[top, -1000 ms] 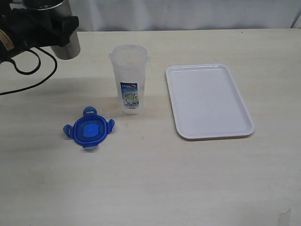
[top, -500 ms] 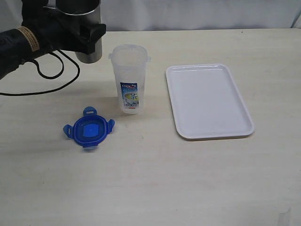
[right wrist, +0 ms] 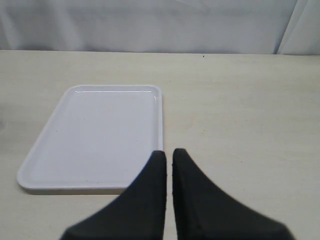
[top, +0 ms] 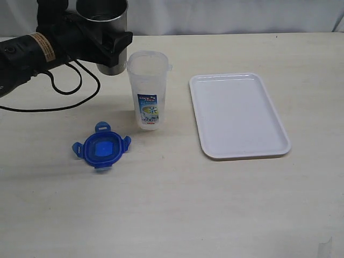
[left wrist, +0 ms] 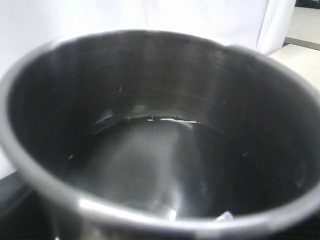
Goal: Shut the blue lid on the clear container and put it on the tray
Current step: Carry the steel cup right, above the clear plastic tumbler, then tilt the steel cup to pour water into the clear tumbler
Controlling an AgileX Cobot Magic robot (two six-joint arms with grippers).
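Note:
The clear container (top: pixel 149 88) stands upright and uncovered at the table's middle, its label facing the camera. In front of it to the left, the blue lid (top: pixel 101 149) lies flat on the table with its flaps spread. To the right lies the white tray (top: pixel 239 115), bare. My left gripper (top: pixel 106 47) is shut on a grey steel cup (top: pixel 104 24), held upright off the table just left of the container's rim. That cup (left wrist: pixel 160 150) fills the left wrist view and hides the fingers. My right gripper (right wrist: pixel 169 152) is shut and holds nothing, near the tray (right wrist: pixel 95 135).
A black cable (top: pixel 64 88) from the left arm trails over the table at the back left. A white curtain (top: pixel 226 16) hangs behind the table's far edge. My right gripper does not show in the exterior view.
My left gripper has carried the steel cup to the right, from the far left corner up to the clear container's rim. Container, lid and tray have not moved.

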